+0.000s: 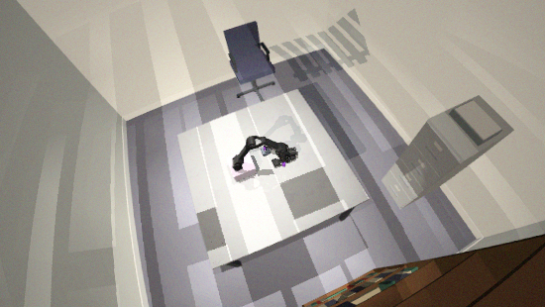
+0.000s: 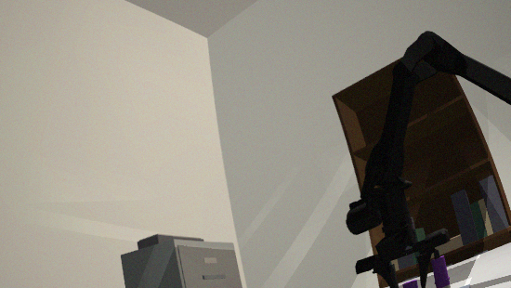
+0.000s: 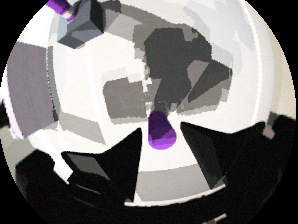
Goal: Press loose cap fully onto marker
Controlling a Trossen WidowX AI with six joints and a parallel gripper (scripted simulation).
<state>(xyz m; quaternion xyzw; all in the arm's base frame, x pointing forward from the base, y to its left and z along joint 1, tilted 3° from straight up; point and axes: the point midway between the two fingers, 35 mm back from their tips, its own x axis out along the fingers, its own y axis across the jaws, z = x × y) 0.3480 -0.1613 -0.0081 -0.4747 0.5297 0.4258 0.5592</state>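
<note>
The purple cap (image 3: 162, 131) (image 1: 283, 164) (image 2: 411, 283) stands on the table between my fingertips in the wrist view, with a gap on each side. My gripper (image 3: 161, 127) is open, pointing down, and holds nothing. In the exterior view the fingers come down on either side of the cap and run to the bottom edge, so their height above the table is hard to tell. The purple marker (image 3: 59, 6) (image 2: 440, 271) stands in the grey holder block (image 3: 82, 31), at the wrist view's upper left.
The white table (image 1: 248, 223) carries the arm, whose base stands on a pinkish patch near the table's middle. The holder block is a short way from the cap, on the side toward the base. A chair (image 1: 250, 54), a cabinet (image 1: 436, 149) and a bookcase (image 2: 432, 139) stand beyond the table.
</note>
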